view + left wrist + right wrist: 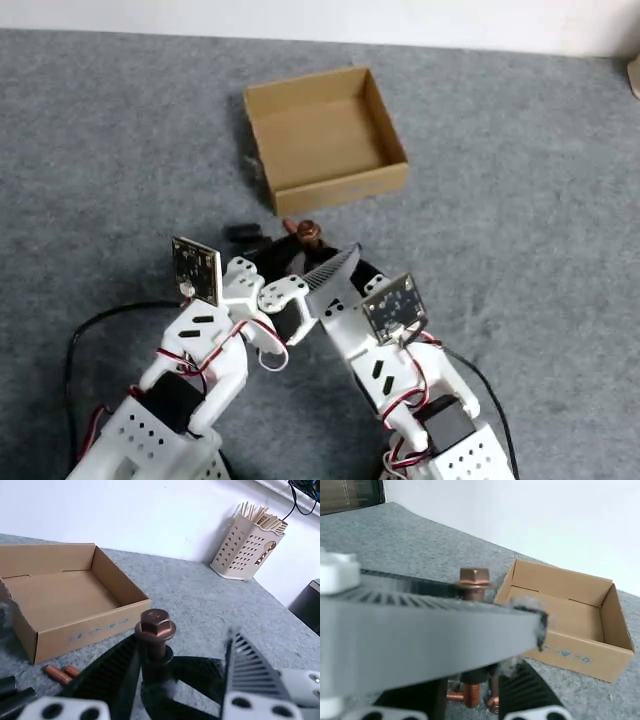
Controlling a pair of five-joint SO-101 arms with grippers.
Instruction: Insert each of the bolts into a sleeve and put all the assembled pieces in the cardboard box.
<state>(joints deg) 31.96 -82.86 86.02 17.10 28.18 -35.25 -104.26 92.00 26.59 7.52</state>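
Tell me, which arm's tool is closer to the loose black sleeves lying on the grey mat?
Left. The left tool sits right beside the loose black cylindrical sleeves; the right tool is farther off, beyond the copper hex-head bolt.

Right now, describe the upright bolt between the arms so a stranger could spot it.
Start at the cardboard box on the grey mat. Just in front of it, where the two arms meet, one copper bolt stands upright, head up. The other bolts lie flat on the mat.
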